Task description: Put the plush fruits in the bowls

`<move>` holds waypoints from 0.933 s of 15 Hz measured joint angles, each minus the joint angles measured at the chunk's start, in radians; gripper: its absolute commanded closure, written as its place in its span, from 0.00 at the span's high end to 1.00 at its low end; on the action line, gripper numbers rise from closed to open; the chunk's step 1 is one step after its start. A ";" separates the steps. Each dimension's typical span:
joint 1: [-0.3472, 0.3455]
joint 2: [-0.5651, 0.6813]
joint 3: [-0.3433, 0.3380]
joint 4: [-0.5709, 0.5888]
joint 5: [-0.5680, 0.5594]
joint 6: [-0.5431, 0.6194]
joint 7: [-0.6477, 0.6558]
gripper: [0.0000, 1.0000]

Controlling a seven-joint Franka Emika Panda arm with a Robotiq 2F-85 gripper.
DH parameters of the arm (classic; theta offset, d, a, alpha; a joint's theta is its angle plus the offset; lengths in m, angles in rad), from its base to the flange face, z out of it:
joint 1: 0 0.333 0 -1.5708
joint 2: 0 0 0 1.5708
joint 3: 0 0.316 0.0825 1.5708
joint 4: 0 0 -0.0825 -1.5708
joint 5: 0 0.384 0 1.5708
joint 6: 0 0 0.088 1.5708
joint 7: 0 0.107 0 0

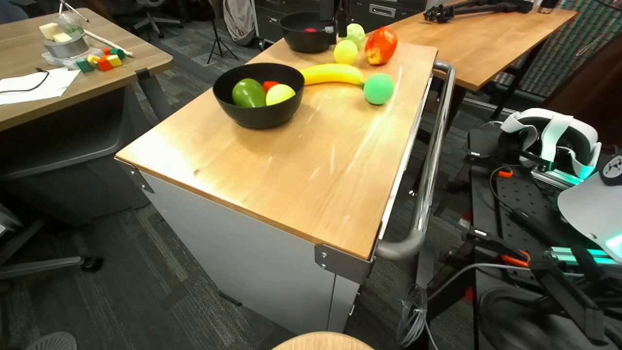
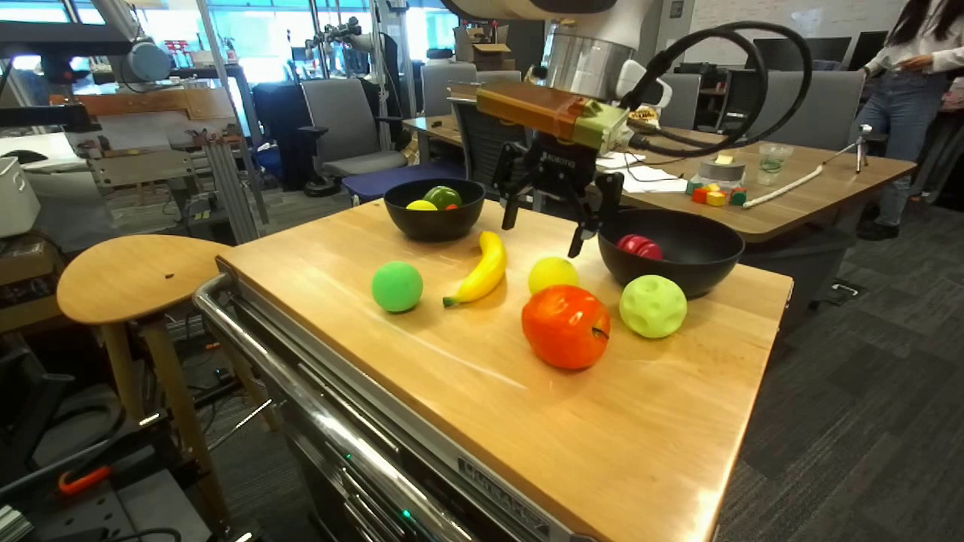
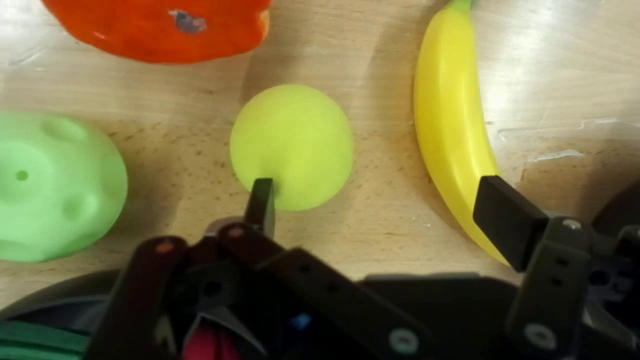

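Note:
My gripper (image 2: 544, 232) is open and empty above the table, between the two black bowls in an exterior view. In the wrist view, its fingers (image 3: 382, 215) are apart, one overlapping a yellow ball (image 3: 295, 147), one overlapping a banana (image 3: 450, 100). A red-orange fruit (image 2: 566, 327), a dimpled light-green ball (image 2: 653, 306) and a green ball (image 2: 397, 287) also lie on the table. One black bowl (image 2: 434, 226) holds a dark green fruit (image 1: 249, 93), a yellow-green one (image 1: 280, 94) and something red. The other bowl (image 2: 704, 272) holds a pinkish-red item (image 2: 640, 247); the wrist view shows a green item (image 3: 40, 345) there too.
The wooden cart top (image 2: 452, 376) has a metal handle rail (image 2: 316, 406) along one side. A round stool (image 2: 135, 275) stands beside it. A desk (image 2: 798, 181) with paper, tape and small blocks is behind. A cable loops from the arm.

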 measured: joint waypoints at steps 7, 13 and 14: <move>0.029 -0.011 -0.013 -0.091 -0.107 0.125 0.067 1.00; 0.056 -0.029 -0.028 -0.125 -0.206 0.160 0.138 1.00; 0.060 -0.030 -0.030 -0.130 -0.219 0.161 0.149 0.99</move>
